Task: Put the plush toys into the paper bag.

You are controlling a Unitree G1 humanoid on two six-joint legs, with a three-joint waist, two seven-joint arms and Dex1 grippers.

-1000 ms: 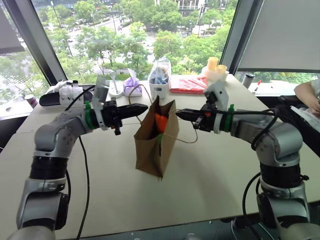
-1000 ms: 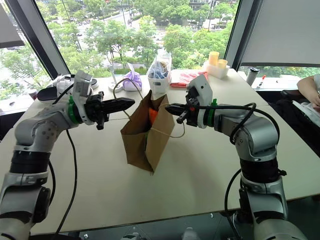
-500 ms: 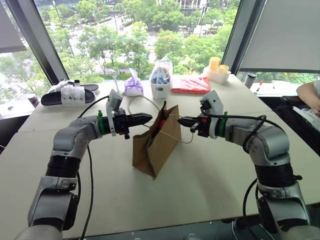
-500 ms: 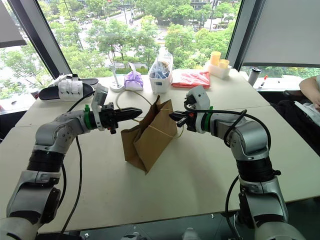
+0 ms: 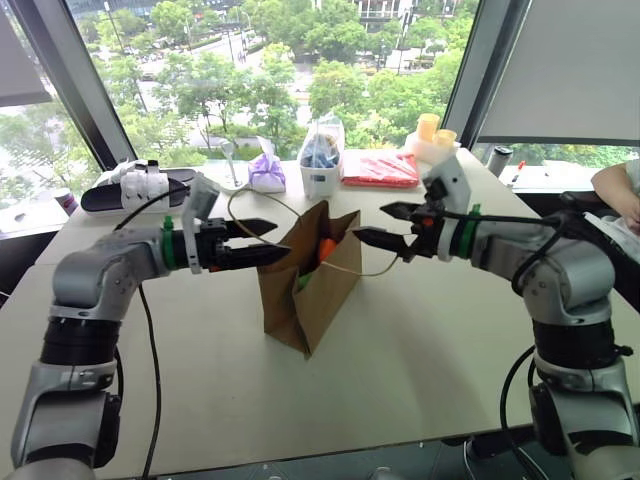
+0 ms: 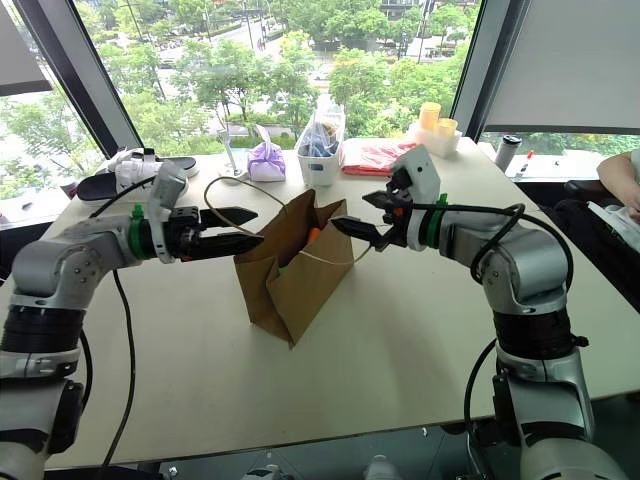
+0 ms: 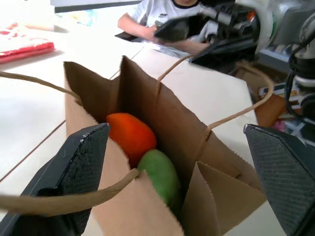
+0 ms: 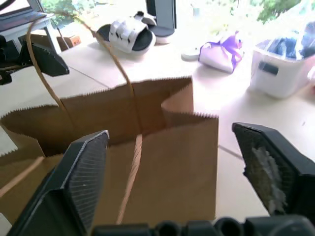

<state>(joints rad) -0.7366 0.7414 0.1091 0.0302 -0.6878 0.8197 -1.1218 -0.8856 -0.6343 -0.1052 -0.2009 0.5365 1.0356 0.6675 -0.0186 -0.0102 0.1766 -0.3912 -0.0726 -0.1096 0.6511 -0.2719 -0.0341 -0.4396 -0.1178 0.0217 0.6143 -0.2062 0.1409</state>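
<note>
One paper bag (image 5: 308,290) stands upright on the table (image 5: 400,370), mouth open, and both plush toys sit inside it: the orange toy (image 7: 130,136) on top and the green toy (image 7: 160,174) just below it, touching.

Two arms reach in level from either side at about the height of the bag's mouth. The left gripper (image 5: 255,242) points across toward the bag with its two black fingers spread wide, holding nothing. One twine handle (image 5: 250,200) arcs up from the bag over its upper finger; whether they touch I cannot tell. The right gripper (image 5: 392,224) points back at the bag from the other side, its fingers likewise wide apart and empty, the second handle (image 5: 365,270) drooping below it.

Farther back near the window are one purple pouch (image 5: 265,172), one white container (image 5: 320,165), one red packet (image 5: 378,168), two yellow cups (image 5: 433,130) and a pair of white-strapped black sandals (image 5: 135,185). A person's arm (image 5: 618,190) rests at the right edge.
</note>
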